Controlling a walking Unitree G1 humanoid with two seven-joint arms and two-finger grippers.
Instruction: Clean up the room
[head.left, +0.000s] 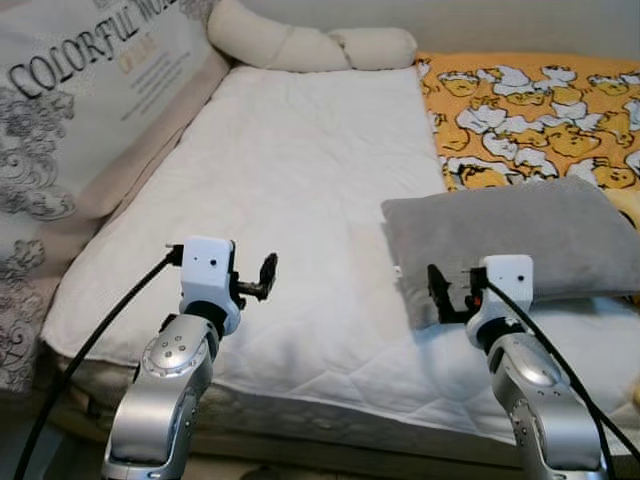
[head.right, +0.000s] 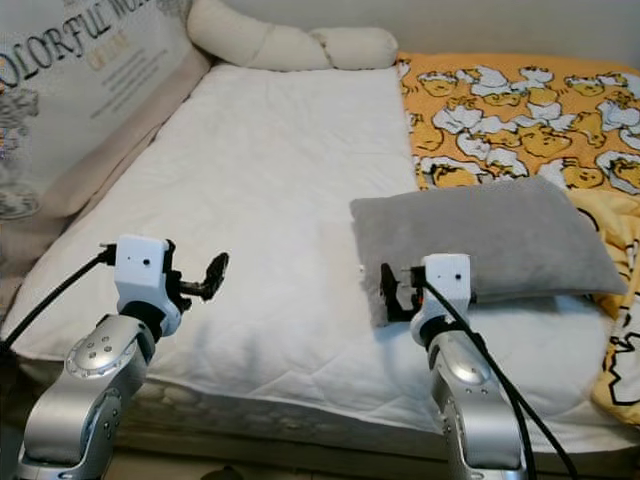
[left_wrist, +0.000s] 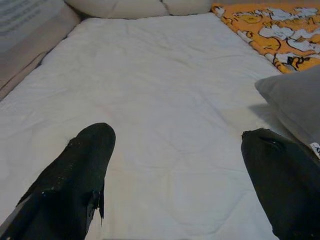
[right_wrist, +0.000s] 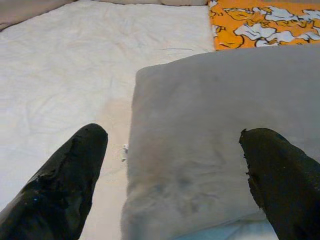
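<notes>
Grey rectangular fabric pillow (head.left: 505, 245) lies flat on the white quilted mattress (head.left: 300, 190), close to its front edge on the right side. Its far edge overlaps the orange duck-print blanket (head.left: 530, 110) covering the mattress's right portion.

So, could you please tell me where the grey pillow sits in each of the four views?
Left eye view: grey pillow at right of centre, on the white mattress, just beyond the right gripper.
Right eye view: right of centre.
Left wrist view: one corner at the right edge.
Right wrist view: centre and right, between the open fingers.
Shared landmark: the orange duck blanket, just beyond the pillow.
</notes>
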